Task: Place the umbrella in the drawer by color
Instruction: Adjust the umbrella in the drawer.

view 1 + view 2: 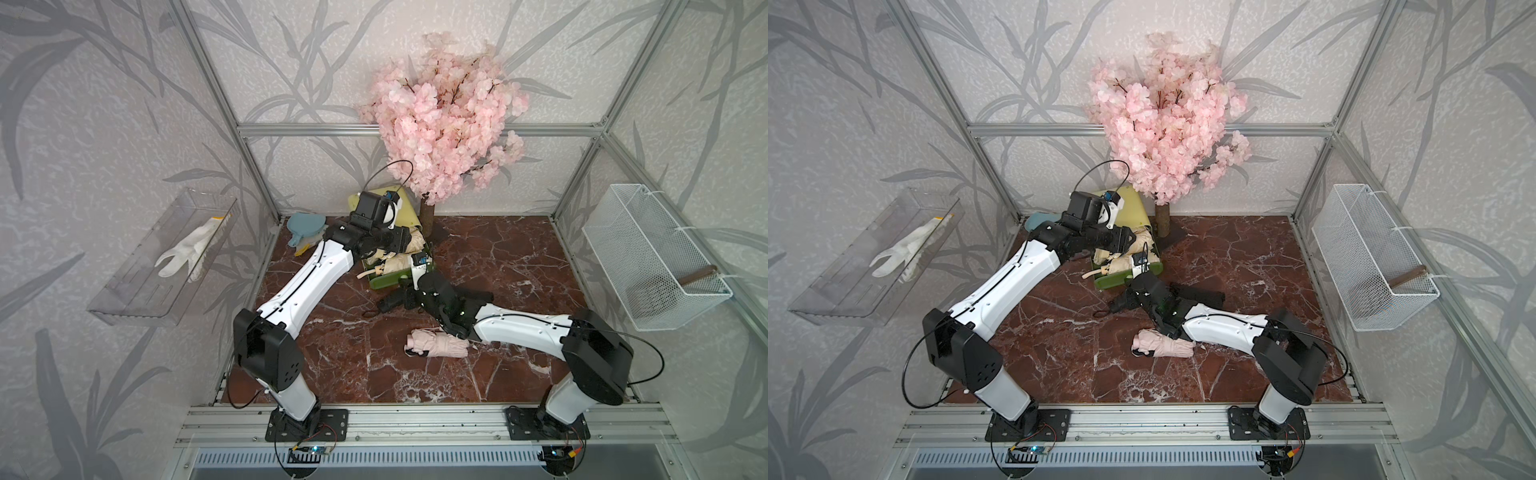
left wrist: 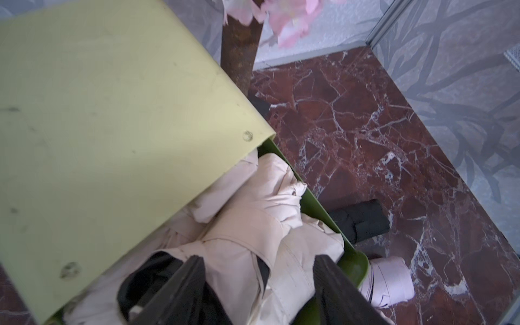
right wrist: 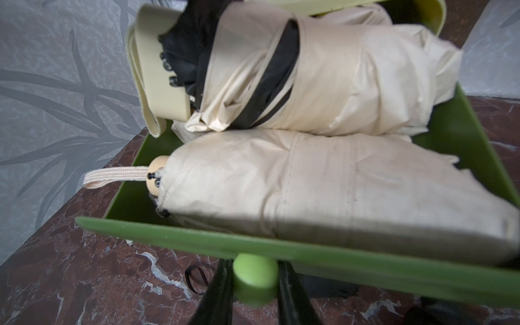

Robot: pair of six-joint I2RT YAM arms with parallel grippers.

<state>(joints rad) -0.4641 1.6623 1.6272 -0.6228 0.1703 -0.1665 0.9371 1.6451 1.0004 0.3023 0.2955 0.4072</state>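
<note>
Right jaws pinch green drawer knob [image 3: 254, 277]; left jaws gape astride cream umbrella [image 2: 253, 247]; yellow cabinet [image 2: 98, 112] overhangs it.

Your green drawer [image 3: 281, 253] stands pulled open at the back of the marble worktop [image 1: 498, 257], with folded cream umbrellas packed inside. The lower cream umbrella [image 3: 337, 183] lies flat along the front wall, its strap loop trailing over the side. The upper cream umbrella [image 3: 323, 78] rests on top, black lining showing. Outside, you have a folded pink umbrella [image 1: 436, 344] lying on its side, apart from the drawer, and a black umbrella [image 1: 390, 302] just beside the drawer front.
</note>
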